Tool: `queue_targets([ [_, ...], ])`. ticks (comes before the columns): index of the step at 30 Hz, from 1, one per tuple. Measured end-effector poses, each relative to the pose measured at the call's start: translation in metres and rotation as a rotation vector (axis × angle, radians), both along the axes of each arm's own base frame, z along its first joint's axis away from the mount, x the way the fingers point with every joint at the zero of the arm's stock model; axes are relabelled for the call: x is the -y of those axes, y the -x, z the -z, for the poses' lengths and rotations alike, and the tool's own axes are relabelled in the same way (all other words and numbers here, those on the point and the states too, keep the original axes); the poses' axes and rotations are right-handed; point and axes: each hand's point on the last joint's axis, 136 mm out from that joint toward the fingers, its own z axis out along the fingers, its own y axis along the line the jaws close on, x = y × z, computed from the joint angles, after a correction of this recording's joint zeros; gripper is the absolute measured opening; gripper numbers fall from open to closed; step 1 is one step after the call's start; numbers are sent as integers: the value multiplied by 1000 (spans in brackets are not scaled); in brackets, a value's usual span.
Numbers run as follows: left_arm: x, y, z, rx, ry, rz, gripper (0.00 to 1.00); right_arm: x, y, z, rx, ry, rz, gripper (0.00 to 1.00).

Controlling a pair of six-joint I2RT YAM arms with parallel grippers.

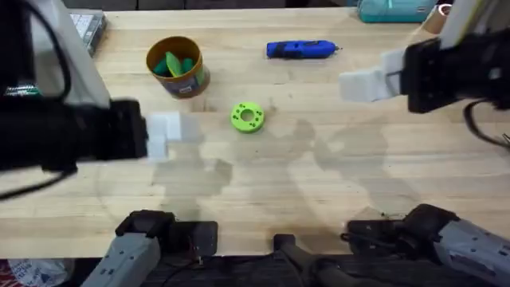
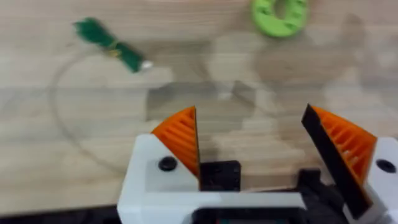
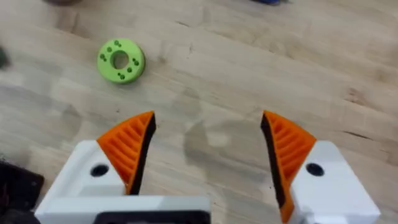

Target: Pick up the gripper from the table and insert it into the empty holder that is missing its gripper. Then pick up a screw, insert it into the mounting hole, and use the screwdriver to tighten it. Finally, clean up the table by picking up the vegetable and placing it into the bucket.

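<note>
The blue screwdriver (image 1: 301,49) lies at the back of the table, right of the yellow-tan bucket (image 1: 196,80), which holds green pieces. The dark green vegetable (image 2: 112,50) lies on the wood ahead of my left gripper (image 2: 250,118), which hangs open and empty above the table. In the overhead view the left gripper (image 1: 163,134) hovers left of centre. My right gripper (image 3: 208,121) is open too, with bare wood between its orange pads (image 3: 127,146); overhead it (image 1: 358,84) is high at the right. The loose gripper, its holder and the screw are out of view.
A lime-green ring-shaped disc (image 1: 248,116) sits mid-table, also seen as the disc (image 3: 121,60) from the right wrist. A clear parts box (image 1: 88,28) is at the back left, a teal container (image 1: 394,9) at the back right.
</note>
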Motion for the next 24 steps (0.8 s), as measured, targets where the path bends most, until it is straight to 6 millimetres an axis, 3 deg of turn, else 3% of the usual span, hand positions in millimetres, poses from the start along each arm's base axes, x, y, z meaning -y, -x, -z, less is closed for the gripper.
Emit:
queue_targets([
  [5,-43,-4,6,-99,-113,-318,986,10,2,-26,27,-5,28,995],
  [8,-56,-3,5,-98,-120,-462,986,16,1,-37,48,-12,53,995],
  [19,-66,-20,-2,-17,-54,-666,986,21,-2,-27,3,19,75,994],
  [24,-73,-30,11,-51,-38,-756,986,17,-9,-17,-35,44,75,995],
])
